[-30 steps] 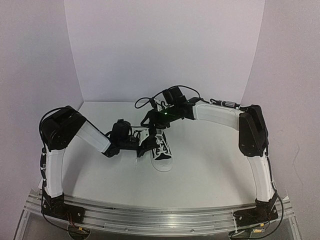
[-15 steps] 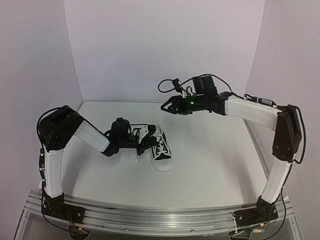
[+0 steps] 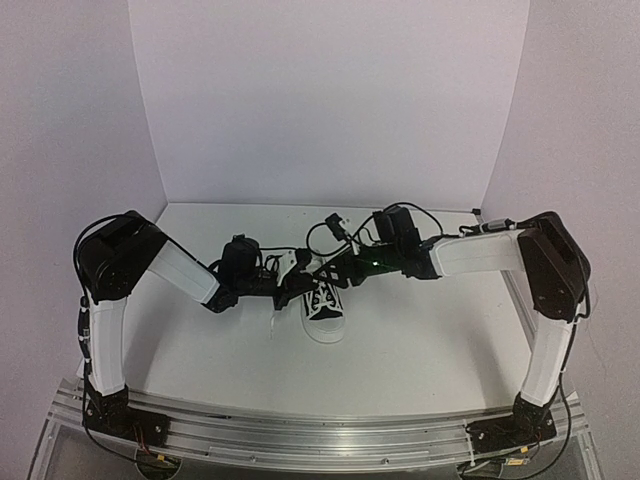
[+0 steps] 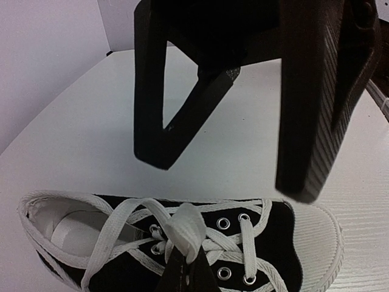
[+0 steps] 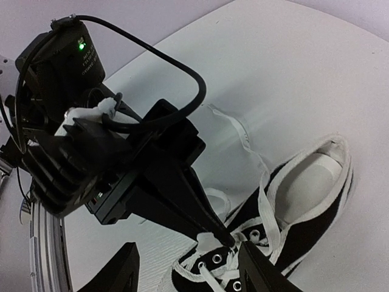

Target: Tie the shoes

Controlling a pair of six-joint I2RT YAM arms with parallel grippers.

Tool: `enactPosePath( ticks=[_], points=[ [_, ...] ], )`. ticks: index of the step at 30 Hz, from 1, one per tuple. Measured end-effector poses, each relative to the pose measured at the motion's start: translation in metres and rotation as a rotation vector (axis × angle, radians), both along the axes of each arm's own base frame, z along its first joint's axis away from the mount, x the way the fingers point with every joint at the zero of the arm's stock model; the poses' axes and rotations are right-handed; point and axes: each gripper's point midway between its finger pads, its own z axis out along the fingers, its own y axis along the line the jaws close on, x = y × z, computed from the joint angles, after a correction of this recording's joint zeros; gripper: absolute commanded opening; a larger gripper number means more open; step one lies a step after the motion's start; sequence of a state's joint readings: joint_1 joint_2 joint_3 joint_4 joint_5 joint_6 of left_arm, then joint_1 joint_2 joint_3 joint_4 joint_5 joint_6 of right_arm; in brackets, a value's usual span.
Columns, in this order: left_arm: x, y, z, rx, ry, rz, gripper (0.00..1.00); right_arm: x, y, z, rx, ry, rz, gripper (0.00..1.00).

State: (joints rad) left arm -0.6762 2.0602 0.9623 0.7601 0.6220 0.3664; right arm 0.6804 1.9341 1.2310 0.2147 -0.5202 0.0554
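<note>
My left gripper (image 5: 223,238) is pressed together on the laces (image 4: 182,228), pinching a flat white strand right over the eyelets (image 4: 223,223) in the middle of the shoe (image 3: 322,305). In the left wrist view the pinched strand sits at lower centre, and the shoe lies across the bottom of the frame, with its white-lined opening (image 4: 67,228) at lower left and its toe cap (image 4: 316,237) at lower right.

My right gripper (image 4: 228,176) hangs just above the shoe, spread wide across the top of that frame, with nothing between its jaws. In the right wrist view its two fingers (image 5: 124,271) poke up from the bottom edge, either side of the laced area. My left gripper's tip comes down from the left to the laces between them. One loose lace end trails over the table (image 3: 430,330) near the centre of that view.

From above, the shoe sits mid-table, toe toward the bottom of the frame, with both grippers meeting over it.
</note>
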Motion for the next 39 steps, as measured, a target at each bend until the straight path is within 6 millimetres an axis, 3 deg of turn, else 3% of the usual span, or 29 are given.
enactPosePath(
  ticks=[4,11,16,22,28,35,38,39],
  points=[
    [0.000,0.000,0.000,0.000,0.000,0.000,0.00,0.002,0.011,0.000,0.014,-0.021,0.015,0.43],
    [0.000,0.000,0.000,0.000,-0.001,0.001,0.00,0.004,0.016,-0.009,0.012,-0.011,0.020,0.38],
    [0.000,0.000,0.000,0.000,-0.001,0.002,0.00,0.005,0.016,-0.009,0.012,-0.008,0.015,0.19],
    [0.001,0.000,0.000,0.001,-0.001,0.004,0.00,0.007,0.017,-0.020,0.004,0.014,0.004,0.27],
    [0.001,0.000,0.000,0.001,-0.001,0.005,0.00,0.008,0.016,-0.021,-0.001,0.011,-0.006,0.00],
    [0.001,0.000,0.000,0.001,-0.001,0.005,0.02,0.010,0.016,-0.021,-0.003,0.012,-0.016,0.00],
    [0.001,0.000,0.000,0.002,-0.001,0.005,0.52,0.011,0.015,-0.022,-0.006,0.009,-0.024,0.00],
    [0.001,0.000,0.000,0.003,-0.001,0.006,0.60,0.012,0.015,-0.022,-0.008,0.008,-0.028,0.00]
  ],
)
